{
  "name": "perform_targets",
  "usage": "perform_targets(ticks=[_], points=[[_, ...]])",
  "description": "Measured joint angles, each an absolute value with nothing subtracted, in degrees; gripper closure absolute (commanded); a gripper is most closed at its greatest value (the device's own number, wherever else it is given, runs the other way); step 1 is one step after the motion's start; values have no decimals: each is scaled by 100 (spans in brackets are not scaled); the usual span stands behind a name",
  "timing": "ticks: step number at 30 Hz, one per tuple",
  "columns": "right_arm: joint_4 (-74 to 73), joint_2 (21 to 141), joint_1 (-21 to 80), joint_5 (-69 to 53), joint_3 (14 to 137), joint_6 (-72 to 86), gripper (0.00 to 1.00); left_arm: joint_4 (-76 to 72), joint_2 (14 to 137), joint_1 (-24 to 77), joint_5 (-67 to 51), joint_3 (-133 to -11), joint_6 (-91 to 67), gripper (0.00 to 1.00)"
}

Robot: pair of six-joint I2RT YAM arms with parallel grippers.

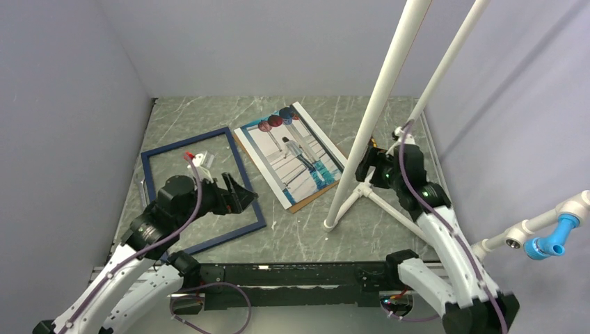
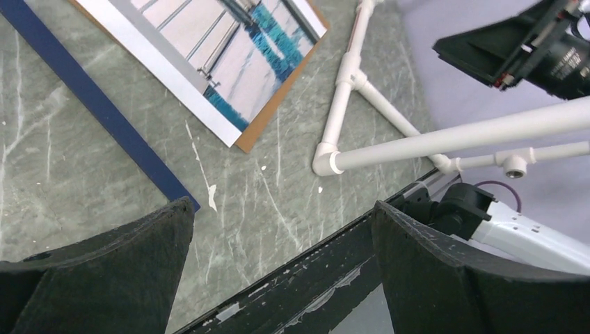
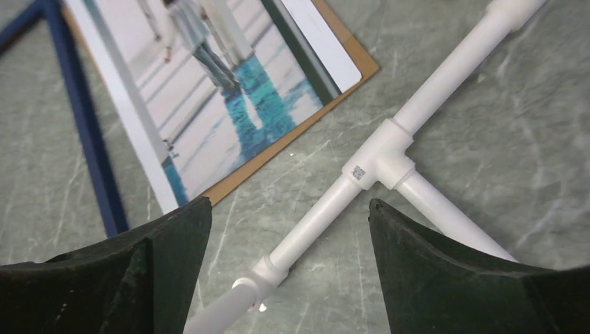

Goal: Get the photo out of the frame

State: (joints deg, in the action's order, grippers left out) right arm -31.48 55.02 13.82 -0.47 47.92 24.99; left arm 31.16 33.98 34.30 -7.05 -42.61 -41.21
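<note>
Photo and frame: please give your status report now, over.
Left hand and right hand open, empty. Photo out, lying beside bare frame. Pipe stand between right hand and photo.

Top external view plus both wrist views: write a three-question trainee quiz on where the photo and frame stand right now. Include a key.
1. True or false: the photo sits inside the frame.
2. What lies directly under the photo? A) brown backing board B) a glass sheet C) a cloth
3. In a few words: what do the left gripper and the right gripper hold?

Key
1. False: the frame lies empty beside the photo.
2. A
3. Nothing; both stand open above the table.
</note>
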Motion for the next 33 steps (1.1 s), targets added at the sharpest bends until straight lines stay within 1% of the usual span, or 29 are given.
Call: perform_targets(ticks=[4,6,12,17,23,28,33], points=[[-3417,4202,1382,-49,4801,2401,4,3201,2945,3430,-602,-4333,-4066,1],[-3492,3754,1382,-71,4823,2392,0,3247,2770,3430,-521,-4482,-3972,1],[-3559,2895,1382,-139,5039,2392,0,3253,2416,3430,-217,-5004,-3691,1],[-3551,2626,1380,30,5083,2392,0,3247,2073,3430,-8,-5203,-3546,1],[-3559,2746,1382,268,5124,2368,0,3317,1612,3430,217,-5328,-3354,1],[-3647,2919,1382,416,5301,2401,0,3551,1584,3430,375,-5712,-3164,0],[-3763,2703,1382,611,5330,2497,0,3715,1540,3430,436,-5769,-3063,1]])
